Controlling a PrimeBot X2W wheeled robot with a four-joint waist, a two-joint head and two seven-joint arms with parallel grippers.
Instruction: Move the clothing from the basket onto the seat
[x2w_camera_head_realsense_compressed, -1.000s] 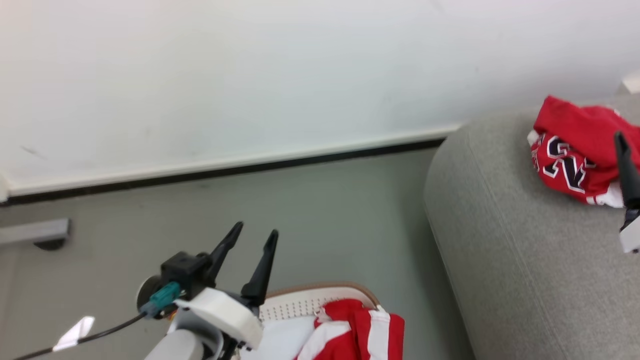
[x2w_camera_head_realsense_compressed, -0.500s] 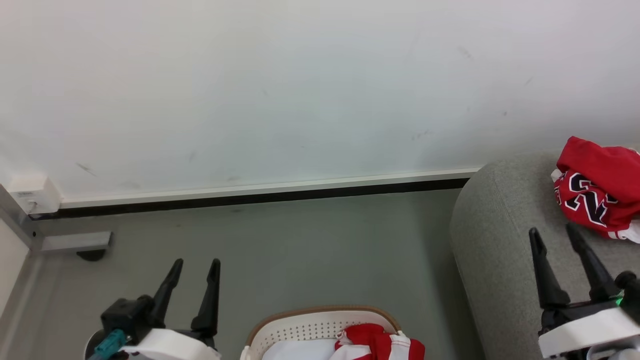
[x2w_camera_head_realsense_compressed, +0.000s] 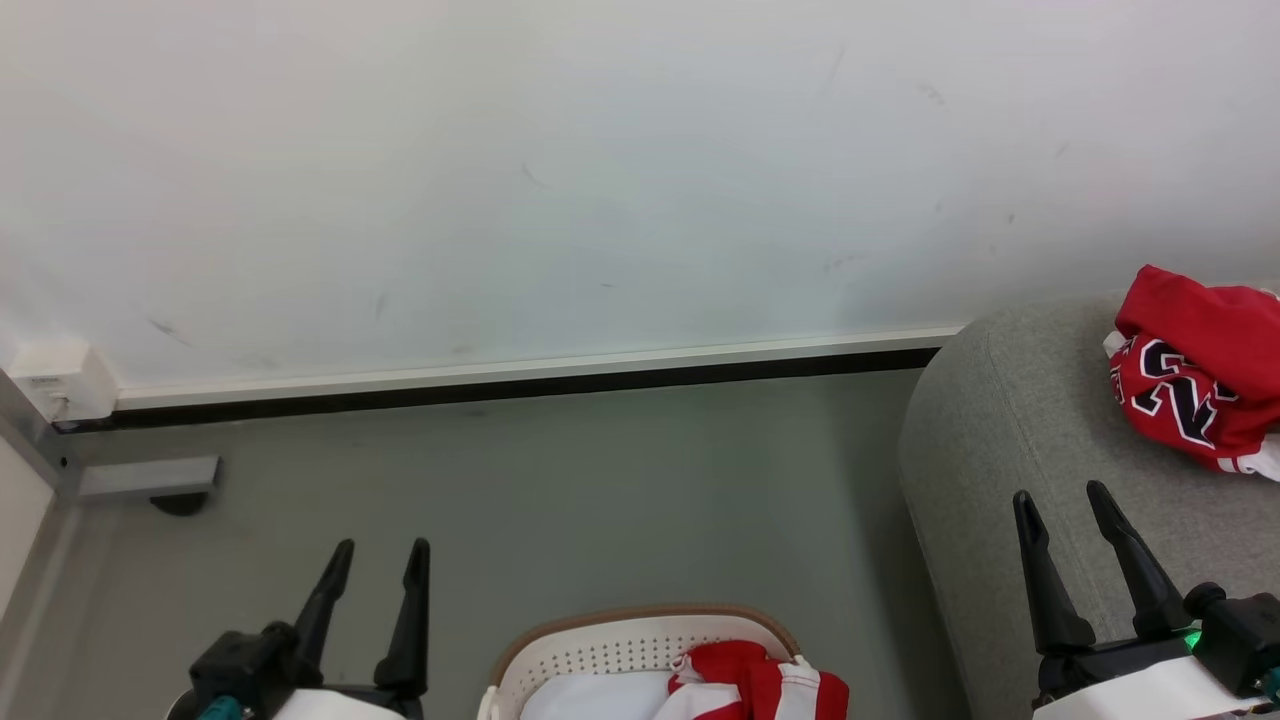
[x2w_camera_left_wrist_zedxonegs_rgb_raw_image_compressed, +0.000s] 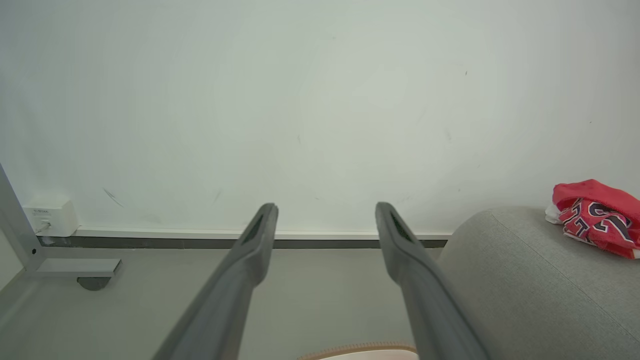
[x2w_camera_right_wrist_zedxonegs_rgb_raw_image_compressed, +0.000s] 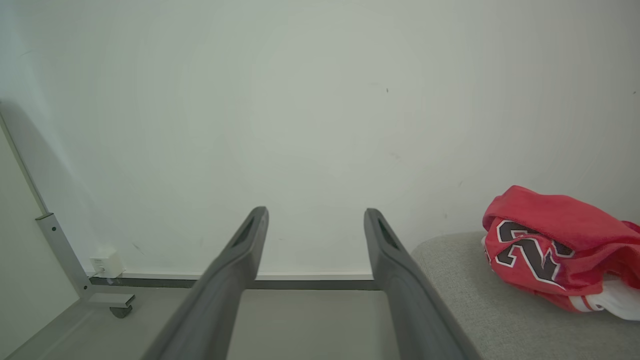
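Landmark: basket (x2w_camera_head_realsense_compressed: 640, 612), holding red-and-white striped piece (x2w_camera_head_realsense_compressed: 770, 685). To its right: seat (x2w_camera_head_realsense_compressed: 1000, 450), bearing numbered red jersey (x2w_camera_head_realsense_compressed: 1195, 385). To its left: left tool (x2w_camera_head_realsense_compressed: 382, 548), fingers spread, empty. Right of basket, by seat: right tool (x2w_camera_head_realsense_compressed: 1058, 495), spread, empty.

The basket (x2w_camera_head_realsense_compressed: 640, 614) stands on the floor (x2w_camera_head_realsense_compressed: 600, 480) between my left gripper (x2w_camera_head_realsense_compressed: 382, 545) and right gripper (x2w_camera_head_realsense_compressed: 1058, 493), a garment (x2w_camera_head_realsense_compressed: 745, 675) inside. At my right, the seat (x2w_camera_head_realsense_compressed: 1000, 450) bears the jersey (x2w_camera_head_realsense_compressed: 1190, 395); the wall (x2w_camera_head_realsense_compressed: 600, 180) lies behind.

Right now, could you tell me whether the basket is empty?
Not empty: a red-and-white striped garment lies in the basket, beside some white fabric.
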